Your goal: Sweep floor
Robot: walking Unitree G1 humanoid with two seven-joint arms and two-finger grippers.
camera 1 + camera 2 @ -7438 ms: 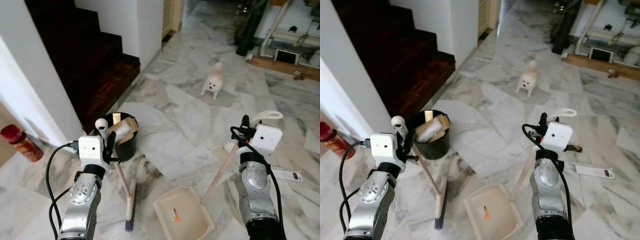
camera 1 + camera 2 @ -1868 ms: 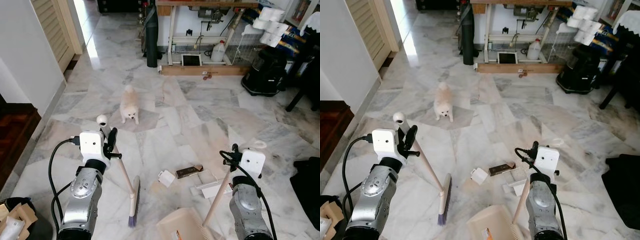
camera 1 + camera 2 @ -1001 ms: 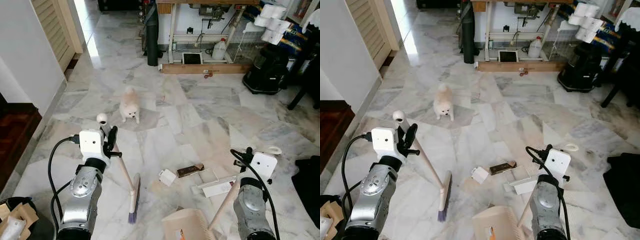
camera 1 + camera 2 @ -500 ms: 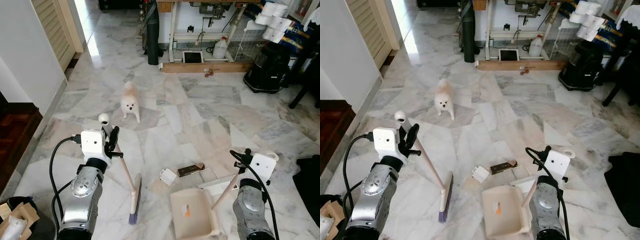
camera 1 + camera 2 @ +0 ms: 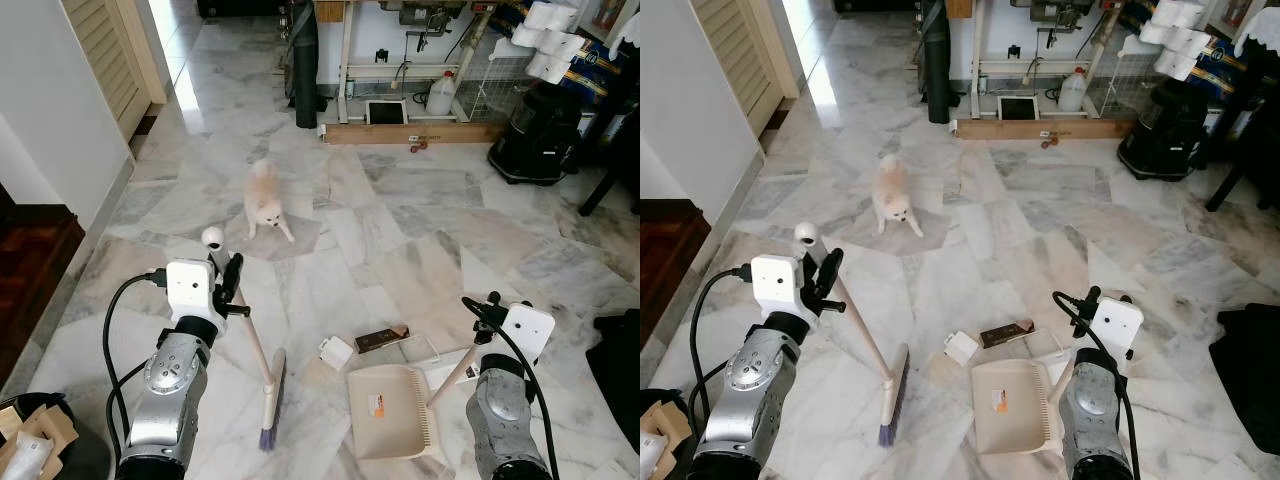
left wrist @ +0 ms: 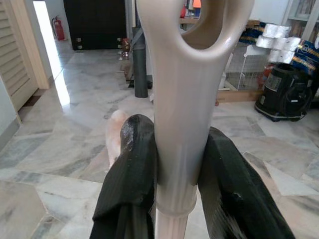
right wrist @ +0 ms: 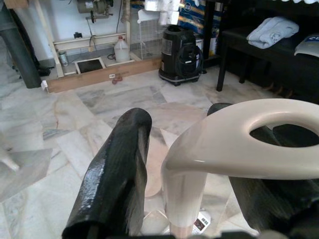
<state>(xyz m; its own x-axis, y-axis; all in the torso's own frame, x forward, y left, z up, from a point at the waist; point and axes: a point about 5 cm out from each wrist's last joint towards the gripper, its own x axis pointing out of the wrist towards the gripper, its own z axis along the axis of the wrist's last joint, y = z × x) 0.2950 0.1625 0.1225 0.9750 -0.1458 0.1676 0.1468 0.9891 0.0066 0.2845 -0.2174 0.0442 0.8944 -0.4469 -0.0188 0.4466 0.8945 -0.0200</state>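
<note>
My left gripper (image 5: 229, 286) is shut on the cream handle of a broom (image 6: 178, 124), close below its looped end. The shaft slants down to the broom head (image 5: 270, 400), which rests on the marble floor. My right gripper (image 5: 490, 312) is open around the long handle (image 7: 185, 189) of a cream dustpan (image 5: 390, 412). The pan lies flat on the floor between my arms, right of the broom head. Just beyond the pan lie a small white box (image 5: 335, 352), a brown bar (image 5: 380, 340) and a flat white piece (image 5: 436, 368).
A small cream dog (image 5: 265, 200) stands on the floor ahead of the broom. A black bin (image 5: 30, 445) with cardboard is at my near left, by dark wooden stairs (image 5: 25, 260). A black vacuum (image 5: 530, 140) and a workbench (image 5: 400, 60) stand at the back.
The dustpan has swung forward and settled flat on the floor beside the litter. The dog has turned and shifted a little. The broom has barely moved.
</note>
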